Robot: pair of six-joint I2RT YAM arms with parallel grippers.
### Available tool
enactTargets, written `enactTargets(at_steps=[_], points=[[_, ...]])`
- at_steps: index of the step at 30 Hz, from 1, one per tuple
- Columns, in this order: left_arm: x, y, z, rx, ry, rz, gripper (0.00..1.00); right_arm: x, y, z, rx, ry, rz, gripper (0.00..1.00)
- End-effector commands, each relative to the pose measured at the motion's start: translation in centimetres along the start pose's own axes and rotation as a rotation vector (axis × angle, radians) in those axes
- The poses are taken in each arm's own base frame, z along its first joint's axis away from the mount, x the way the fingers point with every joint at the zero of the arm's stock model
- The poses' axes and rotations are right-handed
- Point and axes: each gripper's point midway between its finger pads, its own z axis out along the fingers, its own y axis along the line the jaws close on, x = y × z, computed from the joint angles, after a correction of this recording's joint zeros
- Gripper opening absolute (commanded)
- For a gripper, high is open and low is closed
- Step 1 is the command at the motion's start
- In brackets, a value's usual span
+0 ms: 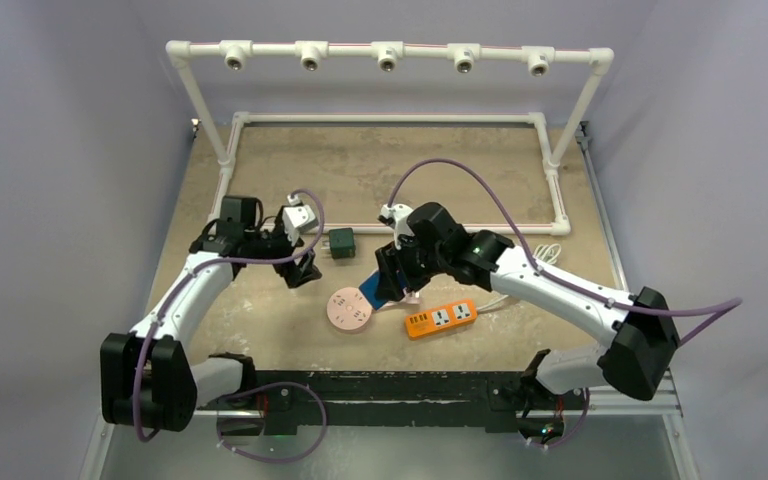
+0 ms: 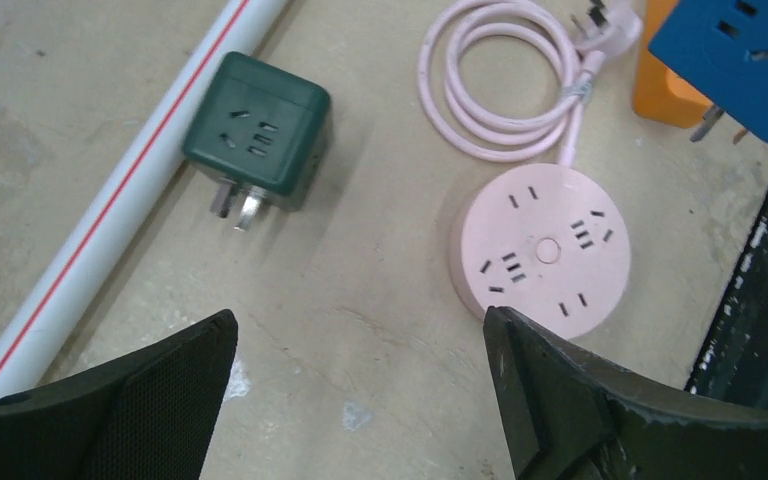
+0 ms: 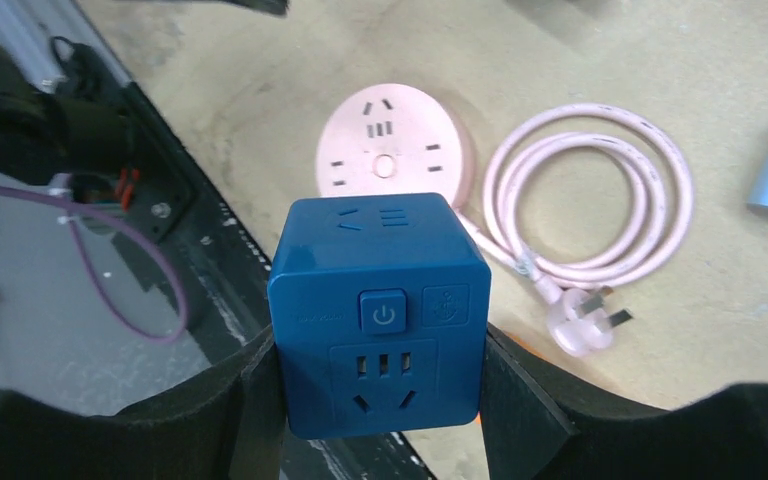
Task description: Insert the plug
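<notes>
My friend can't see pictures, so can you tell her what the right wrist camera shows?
The right claw grips a dark blue cube socket between its two black fingers, with the power button facing the camera. Beyond it, on the tan table, lies a round pink socket with its pink cord coiled beside it.

This is a robotics lab test bench. Two white-and-black robot arms, left arm (image 1: 185, 297) and right arm (image 1: 560, 290), are bolted to a black metal rail (image 1: 390, 385) at the near edge of a scuffed beige tabletop (image 1: 430, 165). A white plastic pipe frame (image 1: 390, 52) fences the tabletop. Plain lavender-grey wall panels (image 1: 60, 150) enclose it, and purple cables (image 1: 443, 161) loop off the arms.
</notes>
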Motion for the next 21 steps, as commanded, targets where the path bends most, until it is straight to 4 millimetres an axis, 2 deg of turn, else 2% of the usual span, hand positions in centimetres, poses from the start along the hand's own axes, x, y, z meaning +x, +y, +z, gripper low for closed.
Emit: enactTargets(at_steps=[1, 4, 11, 16, 21], points=[[-1.7, 3.1, -0.7, -0.129, 0.030, -0.093, 0.93, -2.0, -0.1, 0.0, 0.078, -0.017, -0.062, 0.00], [-1.6, 4.7, -0.9, -0.195, 0.065, -0.177, 0.93, -1.8, 0.5, 1.1, 0.122, 0.010, -0.102, 0.00], [1.6, 6.8, -1.4, -0.227, 0.195, -0.373, 0.94, -0.7, 2.2, 3.9, 0.158, 0.054, -0.167, 0.00], [3.1, 8.0, -2.1, -0.278, 0.255, -0.403, 0.94, -1.1, 1.8, 4.6, 0.180, 0.042, -0.198, 0.00], [4.0, 8.1, -2.6, -0.320, 0.281, -0.398, 0.94, -0.9, 1.4, 5.5, 0.199, 0.066, -0.244, 0.00]])
